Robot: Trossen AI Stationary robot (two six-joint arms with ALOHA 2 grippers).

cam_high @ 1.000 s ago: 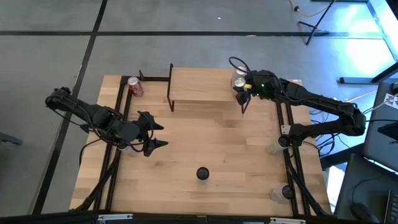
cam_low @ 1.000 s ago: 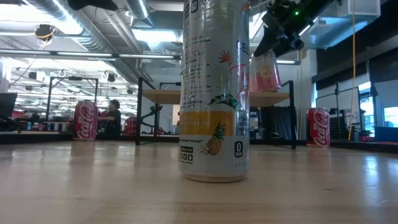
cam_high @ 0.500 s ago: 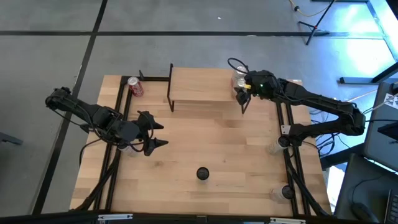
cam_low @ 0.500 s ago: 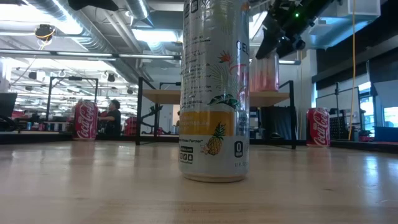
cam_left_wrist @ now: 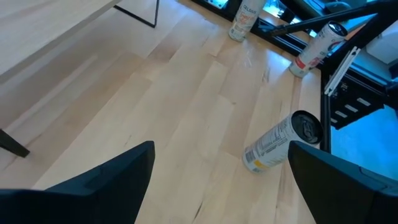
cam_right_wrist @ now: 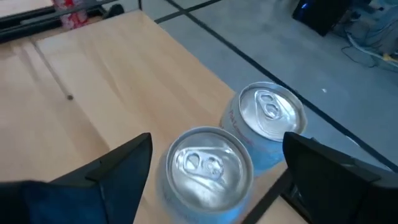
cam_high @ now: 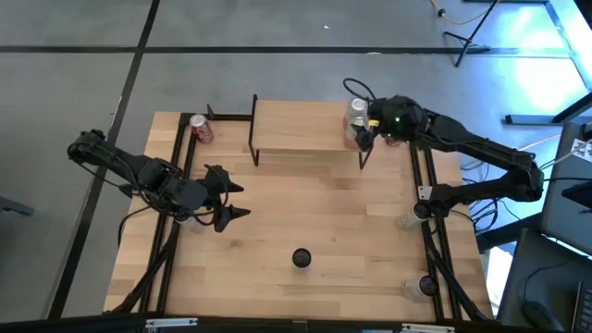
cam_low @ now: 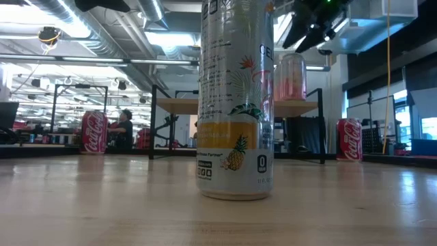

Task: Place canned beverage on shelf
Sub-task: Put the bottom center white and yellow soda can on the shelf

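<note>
Right claw (cam_right_wrist: 211, 180): hanging wide open right above the pink can (cam_high: 354, 129), not gripping anything
Pink can: standing upright on the shelf (cam_high: 296, 125), right end, touching a second can (cam_right_wrist: 268, 127)
Left claw (cam_high: 225, 194): idling open over the desk (cam_high: 324, 213), left side

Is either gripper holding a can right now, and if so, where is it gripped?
Nothing is held. The right gripper stands open above two cans on the shelf, fingers clear of them. The left gripper is open over the table.
</note>
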